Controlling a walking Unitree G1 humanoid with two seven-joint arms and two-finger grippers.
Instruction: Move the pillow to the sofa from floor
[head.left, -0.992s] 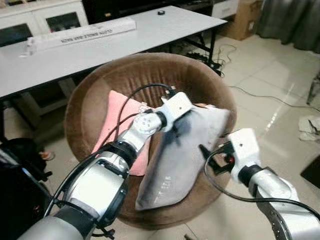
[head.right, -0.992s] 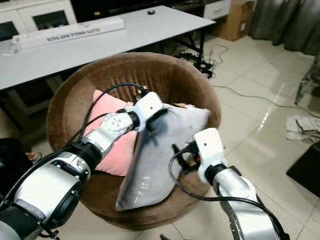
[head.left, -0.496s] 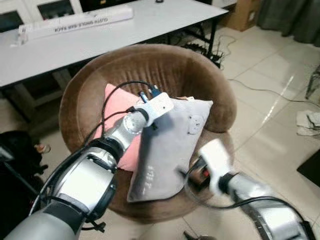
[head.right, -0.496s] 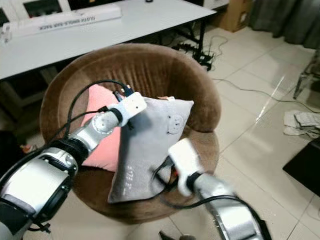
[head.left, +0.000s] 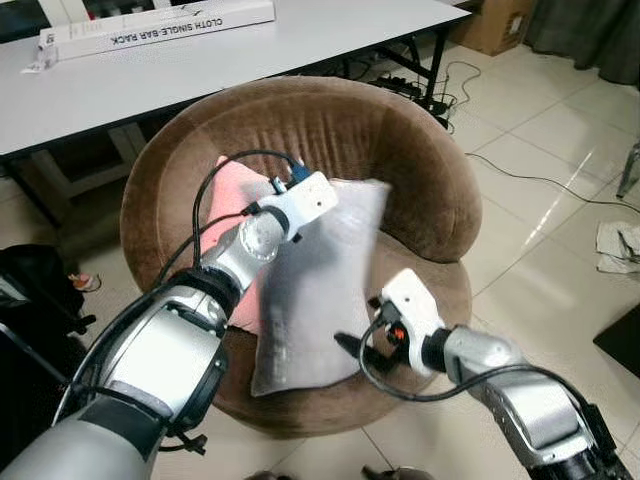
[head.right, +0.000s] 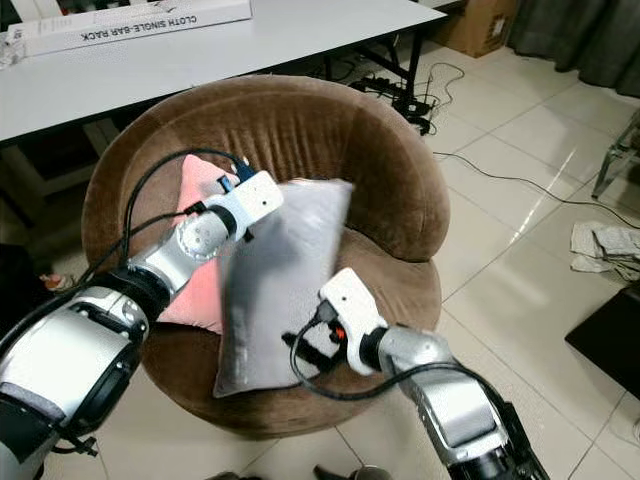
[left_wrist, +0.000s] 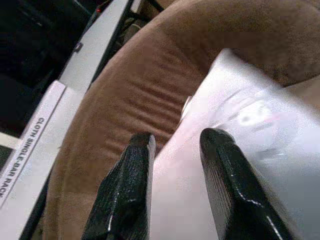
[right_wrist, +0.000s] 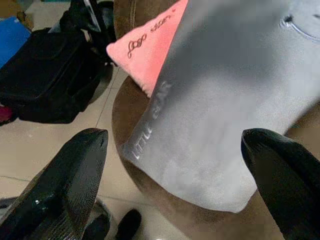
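Pinching grey pillow (head.left: 315, 290) top edge w/ left gripper (left_wrist: 175, 145) over sofa (head.left: 400, 160) seat; right gripper (right_wrist: 175, 145) hanging wide, holding nothing, by seat's front edge

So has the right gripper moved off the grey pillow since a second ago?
No. The right gripper is still at the grey pillow's lower right edge, fingers open.

A home living room: a round brown armchair (head.left: 330, 130) on a shiny tiled floor (head.left: 540, 170), a white tabletop (head.left: 200, 60) behind it, curtains (head.left: 590, 30) at upper right.
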